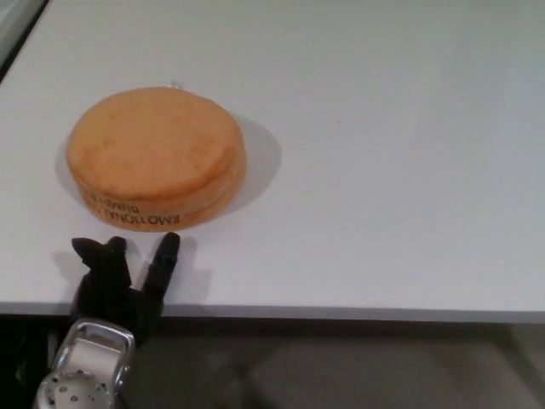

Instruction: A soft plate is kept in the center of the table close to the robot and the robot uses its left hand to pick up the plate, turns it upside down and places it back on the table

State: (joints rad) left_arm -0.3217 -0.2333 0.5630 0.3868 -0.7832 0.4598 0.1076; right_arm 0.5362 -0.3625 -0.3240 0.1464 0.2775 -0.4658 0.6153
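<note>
The soft orange plate [155,158] lies flat on the white table [383,170] at the left, its smooth round underside up and black upside-down lettering on its near rim. My left hand [119,277] sits just in front of it at the table's near edge, open, fingers spread and pointing toward the plate, a small gap apart from it. Nothing is in the hand. My right hand does not show.
The table's front edge [341,311] runs across the bottom of the view, with dark floor below. A dark strip marks the table's far left corner [17,34].
</note>
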